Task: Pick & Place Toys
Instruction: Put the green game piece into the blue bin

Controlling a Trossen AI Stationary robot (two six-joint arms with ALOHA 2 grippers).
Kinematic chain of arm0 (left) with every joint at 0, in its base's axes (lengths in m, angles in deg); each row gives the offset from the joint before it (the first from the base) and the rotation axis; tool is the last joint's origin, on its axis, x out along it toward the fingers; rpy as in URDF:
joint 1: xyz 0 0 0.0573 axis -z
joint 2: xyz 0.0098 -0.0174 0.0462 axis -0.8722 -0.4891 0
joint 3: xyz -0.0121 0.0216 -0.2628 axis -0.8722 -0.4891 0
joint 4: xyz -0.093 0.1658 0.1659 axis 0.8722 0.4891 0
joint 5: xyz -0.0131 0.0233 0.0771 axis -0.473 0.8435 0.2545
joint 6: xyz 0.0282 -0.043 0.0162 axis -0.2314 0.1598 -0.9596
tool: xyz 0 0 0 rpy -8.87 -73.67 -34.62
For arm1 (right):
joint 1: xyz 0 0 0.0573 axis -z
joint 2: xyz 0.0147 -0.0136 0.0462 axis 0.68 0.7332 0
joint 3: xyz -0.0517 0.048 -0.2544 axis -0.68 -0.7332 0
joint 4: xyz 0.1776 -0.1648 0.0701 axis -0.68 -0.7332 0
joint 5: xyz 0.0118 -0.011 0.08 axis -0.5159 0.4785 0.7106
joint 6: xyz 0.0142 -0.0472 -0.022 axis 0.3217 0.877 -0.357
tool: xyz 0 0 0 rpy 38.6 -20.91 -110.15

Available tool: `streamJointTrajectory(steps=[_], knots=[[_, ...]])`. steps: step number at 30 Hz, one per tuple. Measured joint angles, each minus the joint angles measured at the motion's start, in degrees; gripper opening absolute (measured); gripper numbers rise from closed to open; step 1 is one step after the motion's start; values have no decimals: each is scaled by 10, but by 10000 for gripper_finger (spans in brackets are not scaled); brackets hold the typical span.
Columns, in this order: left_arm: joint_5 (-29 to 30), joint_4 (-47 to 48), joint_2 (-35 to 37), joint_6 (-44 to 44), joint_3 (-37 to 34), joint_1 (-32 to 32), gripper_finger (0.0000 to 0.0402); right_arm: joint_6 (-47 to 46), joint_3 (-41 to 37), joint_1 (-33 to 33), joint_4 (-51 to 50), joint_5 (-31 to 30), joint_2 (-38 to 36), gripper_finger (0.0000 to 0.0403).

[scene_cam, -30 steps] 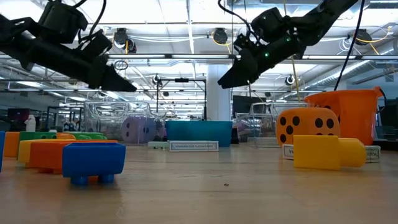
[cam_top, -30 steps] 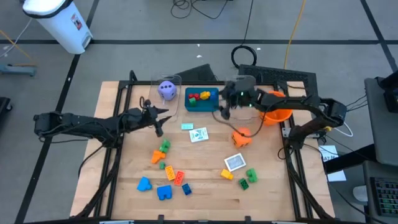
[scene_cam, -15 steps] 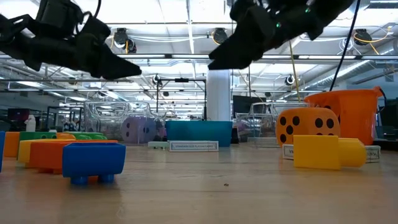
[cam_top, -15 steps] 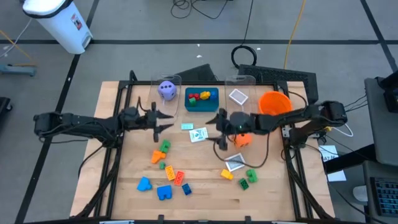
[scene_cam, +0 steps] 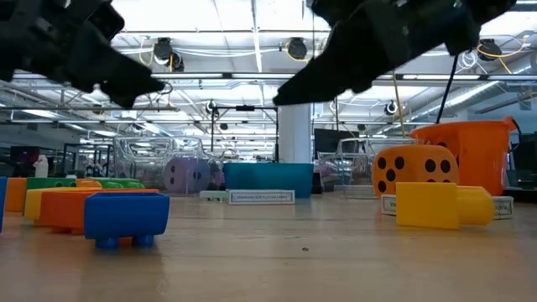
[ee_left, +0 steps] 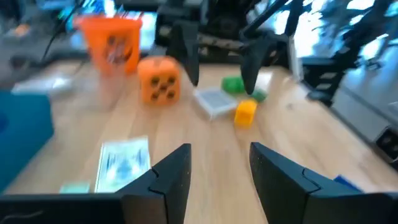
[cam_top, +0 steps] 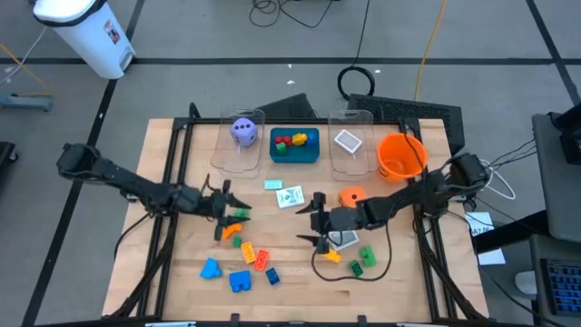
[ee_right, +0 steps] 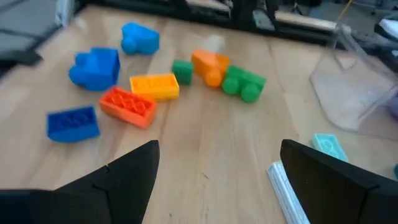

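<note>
Wooden tabletop (cam_top: pixel 300 272) carries scattered building bricks (cam_top: pixel 241 259) at its near left, an orange die (cam_top: pixel 352 196) right of centre, and a purple die (cam_top: pixel 243 131) in a far clear bin (cam_top: pixel 238 156). Right gripper (cam_top: pixel 315 221) hangs with fingers spread wide and empty beside a picture card (cam_top: pixel 343 239). Left gripper (cam_top: pixel 229 203) hovers partly parted, grasping nothing, above an orange and green brick (cam_top: pixel 234 221).

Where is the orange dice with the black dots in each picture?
High view: the orange dice sits right of centre, below the orange bowl.
Low view: on the right, in front of that bowl.
Left wrist view: upper left, beside the bowl.
Right wrist view: not in it.
Shared landmark: the orange bowl.
</note>
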Motion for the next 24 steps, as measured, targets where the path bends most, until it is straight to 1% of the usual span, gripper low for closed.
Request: streamJointTrajectory(steps=[2, 5, 7, 10, 12, 16, 18, 19, 21, 24], knots=[[57, 34, 0, 35, 0, 41, 170, -9, 0, 5, 26, 1, 22, 325], [122, 86, 0, 99, 0, 93, 170, -18, 0, 11, 39, 2, 50, 325], [160, 115, 0, 138, 0, 116, 170, 0, 0, 19, 48, 4, 64, 325], [212, 145, 0, 186, 0, 130, 170, 28, 0, 39, 83, 8, 69, 325], [226, 164, 0, 226, 0, 129, 170, 28, 1, 58, 104, 51, 68, 325], [228, 222, 0, 345, 0, 119, 170, -3, 1, 90, 114, 177, 58, 325], [228, 265, 0, 401, 0, 113, 170, -13, 2, 101, 120, 217, 56, 325], [229, 286, 0, 428, 0, 108, 170, -16, 2, 105, 118, 228, 56, 325], [230, 322, 0, 484, 0, 102, 170, -16, 0, 109, 111, 229, 58, 325], [231, 353, 0, 536, 0, 96, 170, 1, 1, 114, 112, 229, 57, 325]])
